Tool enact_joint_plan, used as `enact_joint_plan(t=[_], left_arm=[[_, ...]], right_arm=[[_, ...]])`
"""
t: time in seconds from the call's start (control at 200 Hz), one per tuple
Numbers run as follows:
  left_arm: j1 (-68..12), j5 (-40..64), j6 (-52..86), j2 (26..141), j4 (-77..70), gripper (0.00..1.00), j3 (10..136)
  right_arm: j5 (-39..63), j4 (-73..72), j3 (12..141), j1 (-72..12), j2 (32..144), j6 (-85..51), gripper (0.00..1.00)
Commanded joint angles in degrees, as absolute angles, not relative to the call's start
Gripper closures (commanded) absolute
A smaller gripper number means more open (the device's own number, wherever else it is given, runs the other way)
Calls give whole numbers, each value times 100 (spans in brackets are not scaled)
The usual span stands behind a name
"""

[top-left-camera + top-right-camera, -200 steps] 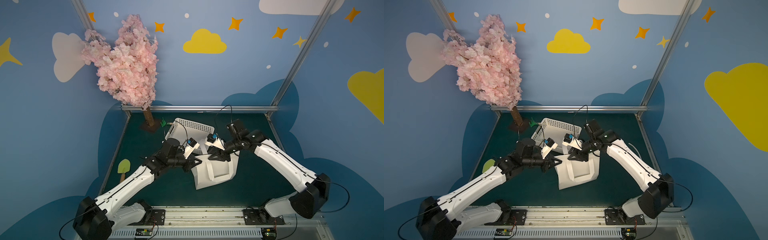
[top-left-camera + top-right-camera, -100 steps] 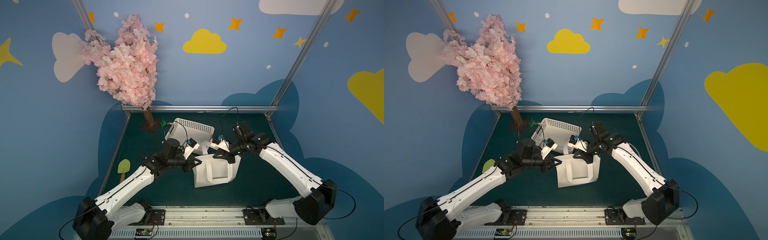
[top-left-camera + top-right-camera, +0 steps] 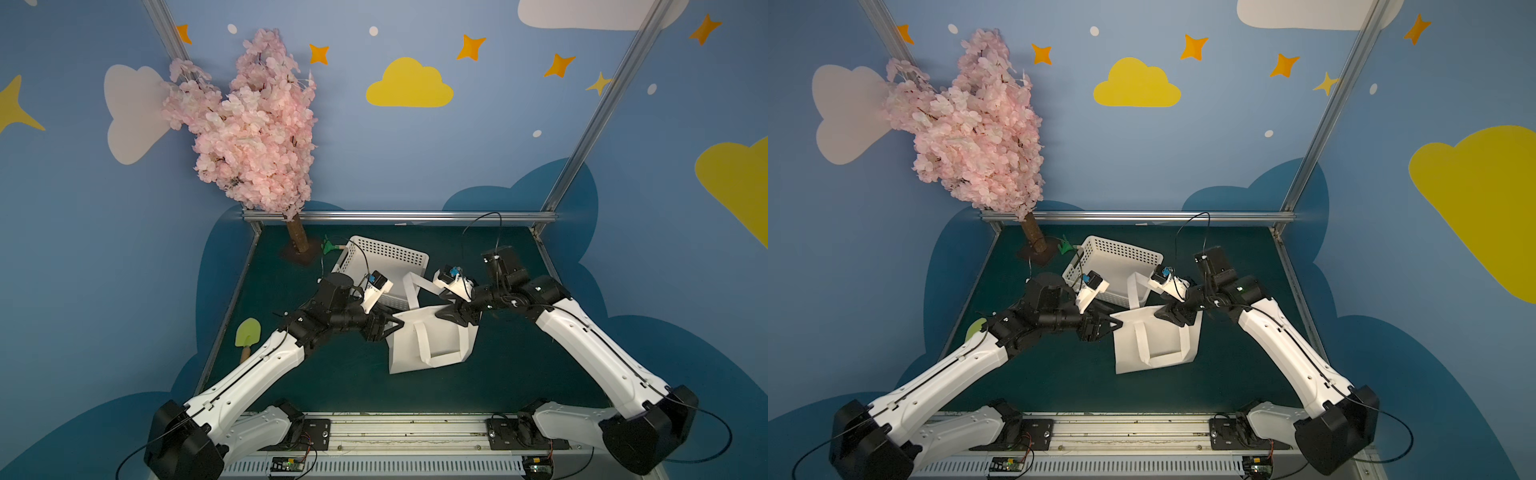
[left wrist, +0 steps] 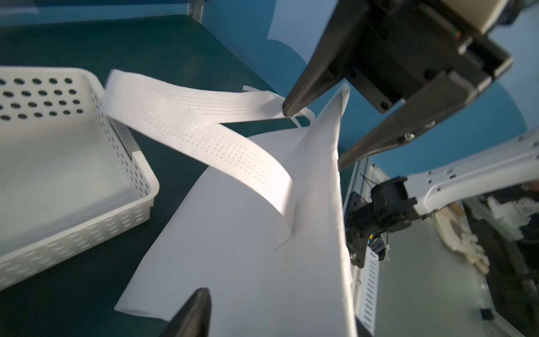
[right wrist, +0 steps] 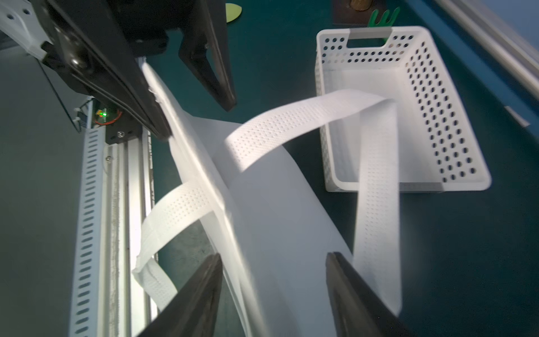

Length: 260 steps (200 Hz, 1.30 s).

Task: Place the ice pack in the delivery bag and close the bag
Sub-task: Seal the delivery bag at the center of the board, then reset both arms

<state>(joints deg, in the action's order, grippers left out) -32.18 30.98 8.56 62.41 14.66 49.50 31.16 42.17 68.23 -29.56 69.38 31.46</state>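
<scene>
The delivery bag [image 3: 440, 340] slumps between our left gripper [image 3: 394, 328] and right gripper [image 3: 443, 316], both spread open at its rim (basket [image 3: 390, 257] on its far side).

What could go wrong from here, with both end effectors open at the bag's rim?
1. The delivery bag lies flattened, with no open mouth showing. Unheld, it likely won't gape for loading.
2. One handle loop arches over the basket. Pulling the bag might snag or drag the basket.
3. The left end effector and right end effector face each other closely across the rim, so they could collide.
</scene>
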Motion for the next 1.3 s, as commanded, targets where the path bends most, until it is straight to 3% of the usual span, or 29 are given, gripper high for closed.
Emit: enact_joint_plan(t=[0.0, 0.045, 0.06, 0.08, 0.23, 0.471, 0.631, 0.936, 1.237, 1.297], left_arm=[[-2943, 3044, 1113, 6001, 1590, 15, 5350], [-2824, 2897, 1253, 5948, 1635, 6, 5461], [-2781, 2807, 1292, 5935, 1657, 4, 5495], [-2722, 2679, 1341, 5907, 1683, 2, 5549], [-2178, 1431, 1770, 5738, 1885, 0, 5785], [-1267, -1243, 1909, 5986, 1924, 0, 5233], [-667, -2328, 1418, 6421, 772, 0, 4108], [-300, -2133, 760, 8009, -1957, 0, 3026], [-274, -1169, -16, 8593, -4525, 0, 2322], [-167, -991, 70, 8644, -4421, 0, 2359]], right_arm=[[2806, 3152, 6439, -2721, 6342, 2332, 17], [2601, 2747, 6224, -2570, 6113, 2046, 14], [2536, 2631, 6166, -2517, 6038, 1956, 4], [2449, 2475, 6077, -2440, 5965, 1839, 2], [1517, 1769, 5547, -1861, 5527, 965, 1], [-1137, 891, 4422, -1164, 5395, -96, 1], [-1458, -359, 3286, -539, 5579, -257, 1], [-1246, -2206, 2737, -480, 7190, -83, 1], [-751, -4432, 2249, -624, 8468, 435, 1], [-839, -4365, 2339, -617, 8550, 319, 1]])
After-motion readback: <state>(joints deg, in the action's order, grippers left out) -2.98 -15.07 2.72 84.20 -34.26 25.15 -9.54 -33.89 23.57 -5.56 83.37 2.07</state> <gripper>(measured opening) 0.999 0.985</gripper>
